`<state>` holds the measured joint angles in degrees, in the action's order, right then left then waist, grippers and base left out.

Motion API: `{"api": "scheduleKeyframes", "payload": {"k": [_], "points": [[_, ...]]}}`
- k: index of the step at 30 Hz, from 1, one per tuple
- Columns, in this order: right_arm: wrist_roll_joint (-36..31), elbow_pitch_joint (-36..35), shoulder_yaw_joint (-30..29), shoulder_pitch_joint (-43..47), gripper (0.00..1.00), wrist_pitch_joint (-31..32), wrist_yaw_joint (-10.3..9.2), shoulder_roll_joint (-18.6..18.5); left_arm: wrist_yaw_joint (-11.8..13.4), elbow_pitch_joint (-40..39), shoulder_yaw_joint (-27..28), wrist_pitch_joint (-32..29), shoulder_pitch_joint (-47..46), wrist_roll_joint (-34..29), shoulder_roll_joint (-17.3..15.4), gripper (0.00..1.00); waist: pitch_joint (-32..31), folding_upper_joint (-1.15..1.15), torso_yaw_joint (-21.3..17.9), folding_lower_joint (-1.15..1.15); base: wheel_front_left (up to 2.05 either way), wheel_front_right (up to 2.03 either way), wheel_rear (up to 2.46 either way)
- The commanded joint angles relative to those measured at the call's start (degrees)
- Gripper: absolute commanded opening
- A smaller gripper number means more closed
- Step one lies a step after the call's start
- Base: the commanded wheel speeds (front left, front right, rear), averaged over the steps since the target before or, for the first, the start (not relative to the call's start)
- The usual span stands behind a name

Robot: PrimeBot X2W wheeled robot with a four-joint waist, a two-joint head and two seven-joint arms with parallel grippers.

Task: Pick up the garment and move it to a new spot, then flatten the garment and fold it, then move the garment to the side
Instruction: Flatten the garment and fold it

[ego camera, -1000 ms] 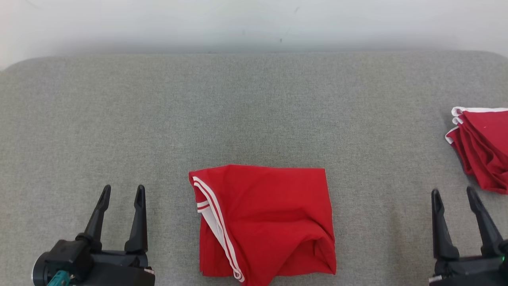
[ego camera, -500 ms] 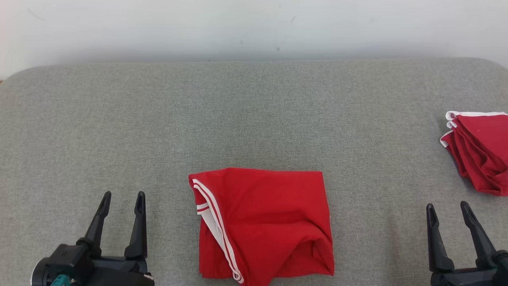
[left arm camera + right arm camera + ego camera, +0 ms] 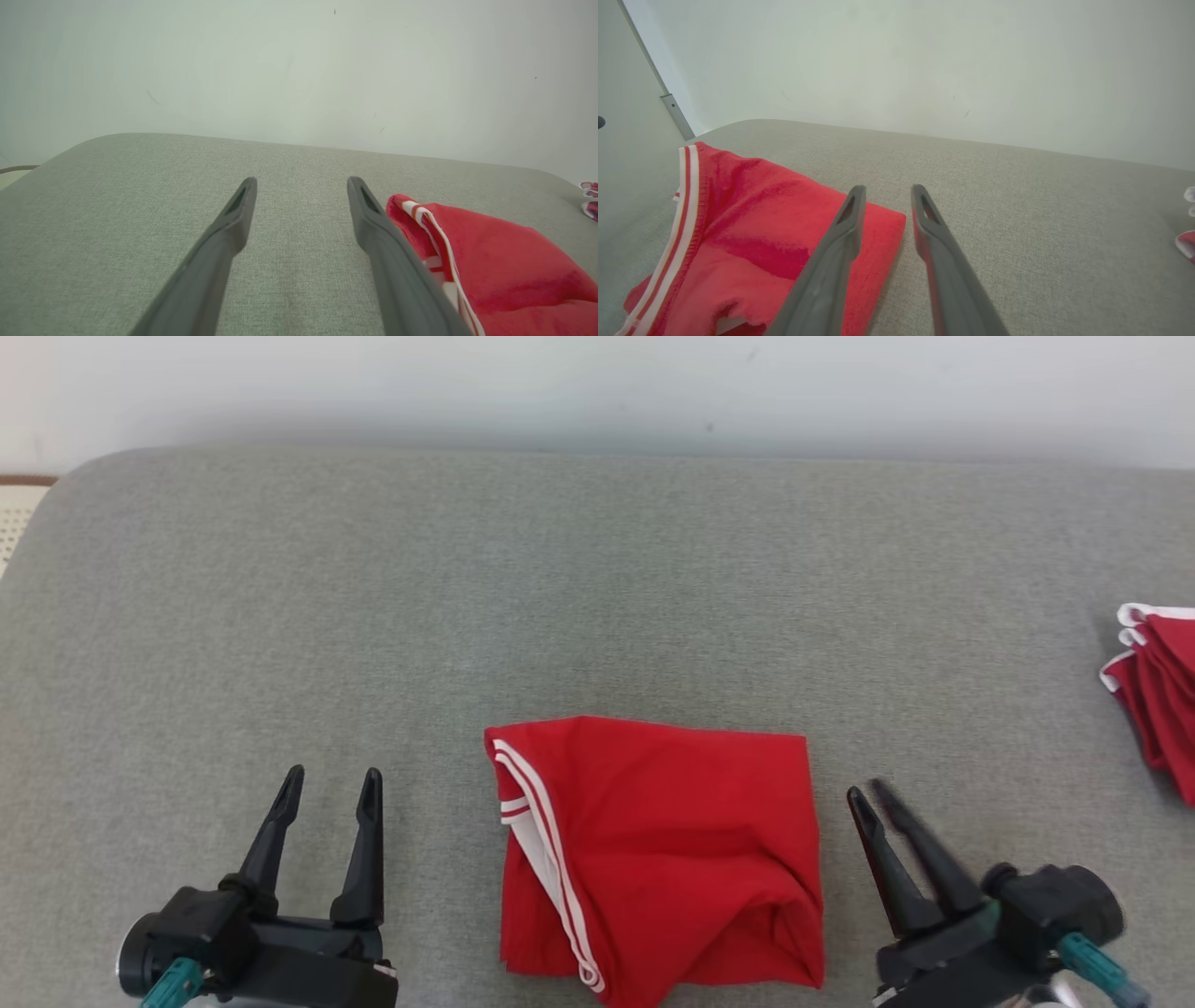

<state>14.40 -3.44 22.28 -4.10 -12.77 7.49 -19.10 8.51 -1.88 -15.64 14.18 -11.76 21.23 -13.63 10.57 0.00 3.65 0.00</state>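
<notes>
The garment (image 3: 672, 840) is red with white-striped trim, folded into a rough square near the front of the grey padded surface (image 3: 597, 597). My left gripper (image 3: 335, 772) is open, left of it and apart from it; the left wrist view has the garment (image 3: 504, 261) just right of the left gripper (image 3: 302, 179). My right gripper (image 3: 866, 790) hovers at the garment's right edge, fingers narrowed but still apart, holding nothing. In the right wrist view the right gripper (image 3: 888, 187) has its left finger over the garment's (image 3: 761, 219) corner.
A second pile of red cloth with white trim (image 3: 1158, 700) lies at the far right edge. A pale wall (image 3: 597, 383) runs behind the surface. The surface's rounded left corner (image 3: 37, 513) shows at the upper left.
My right gripper has swung left to the garment's right edge and its fingers have narrowed. The camera has turned, shifting the whole picture rightward. The left gripper and the garment are unchanged.
</notes>
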Motion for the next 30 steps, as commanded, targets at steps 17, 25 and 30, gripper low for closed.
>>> {"api": "scheduleKeyframes", "payload": {"k": [17,25,30], "points": [[9.6,17.12,26.1,-11.34,0.0,-1.85,-0.01,-1.37,-2.09,2.76,-0.56,1.05,-2.46,-0.46,2.91,1.0,3.26,0.0,4.47,0.0,0.0,0.0,0.0],[13.25,21.28,32.3,-16.01,0.0,-2.36,-0.01,1.7,-2.65,3.13,-0.29,1.14,-2.96,-1.07,3.54,1.0,3.98,0.0,4.54,0.0,0.0,0.0,0.0],[15.36,20.9,33.51,-17.61,0.0,-2.38,-0.01,4.14,-2.82,3.04,0.0,1.13,-2.92,-1.43,3.78,1.0,4.13,0.0,4.18,0.0,0.0,0.0,0.0]]}}
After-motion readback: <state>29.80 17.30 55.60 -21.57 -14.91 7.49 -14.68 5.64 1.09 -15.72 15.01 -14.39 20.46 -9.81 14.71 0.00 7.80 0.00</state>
